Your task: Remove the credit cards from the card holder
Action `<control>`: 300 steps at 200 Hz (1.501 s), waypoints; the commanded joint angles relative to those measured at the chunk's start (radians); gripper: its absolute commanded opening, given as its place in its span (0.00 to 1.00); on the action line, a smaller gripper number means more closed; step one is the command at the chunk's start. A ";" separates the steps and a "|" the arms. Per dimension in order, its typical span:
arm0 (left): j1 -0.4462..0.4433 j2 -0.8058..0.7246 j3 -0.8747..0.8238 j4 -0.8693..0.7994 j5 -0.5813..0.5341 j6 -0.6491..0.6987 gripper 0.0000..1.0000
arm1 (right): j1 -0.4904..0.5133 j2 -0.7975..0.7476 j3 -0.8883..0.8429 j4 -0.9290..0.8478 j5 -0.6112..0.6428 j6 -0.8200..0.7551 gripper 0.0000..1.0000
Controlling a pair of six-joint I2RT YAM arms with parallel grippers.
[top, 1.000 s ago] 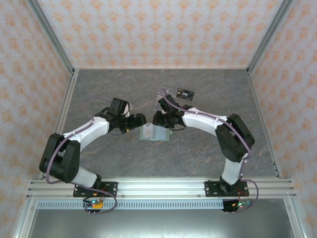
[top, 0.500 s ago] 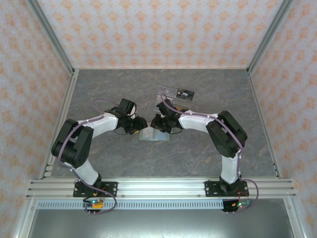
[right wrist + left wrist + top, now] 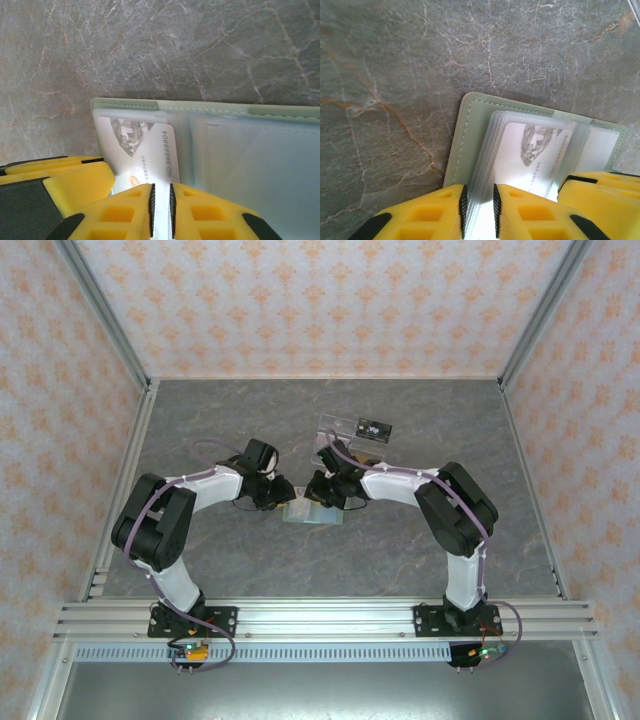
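On the grey marbled tabletop (image 3: 400, 530), the open sage-green folding card holder (image 3: 465, 145) lies with the edge of its clear sleeves at the left gripper (image 3: 479, 210), jaws part open. The white printed card (image 3: 145, 145) lies in its sleeve just ahead of the right gripper (image 3: 161, 210). Extraction has not begun; a grip on the card is called for first.

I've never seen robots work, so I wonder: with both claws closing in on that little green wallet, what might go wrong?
The left gripper is poised at the stack of clear sleeves, not the cover of the card holder, so the sleeves might bend or tear under a pull. The right gripper might clamp the credit card through its sleeve; then the card may not slide out, and the whole holder could drag. Both grippers crowd one spot and might collide.
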 commanded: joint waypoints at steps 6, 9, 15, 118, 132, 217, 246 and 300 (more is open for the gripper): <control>-0.013 0.010 -0.001 -0.011 -0.032 0.004 0.22 | -0.005 0.001 -0.018 -0.019 0.008 -0.008 0.18; -0.013 0.009 -0.003 -0.012 -0.035 0.004 0.22 | -0.005 0.000 -0.017 -0.023 0.008 -0.011 0.18; -0.013 0.008 -0.008 -0.011 -0.039 0.004 0.22 | -0.005 -0.005 -0.019 -0.029 0.014 -0.014 0.18; -0.013 0.006 -0.049 0.008 -0.050 -0.006 0.16 | -0.011 0.023 -0.017 -0.025 -0.070 -0.089 0.16; -0.013 0.008 -0.052 0.008 -0.051 -0.008 0.15 | -0.013 0.024 -0.021 -0.013 -0.079 -0.089 0.16; -0.013 0.001 -0.067 0.026 -0.037 -0.018 0.12 | -0.030 0.035 -0.050 0.096 -0.116 -0.065 0.15; -0.013 -0.003 -0.071 0.031 -0.027 -0.020 0.09 | -0.032 0.034 -0.058 0.148 -0.144 -0.064 0.15; -0.013 -0.009 -0.085 0.046 -0.017 -0.025 0.08 | -0.037 0.026 -0.089 0.242 -0.176 -0.052 0.16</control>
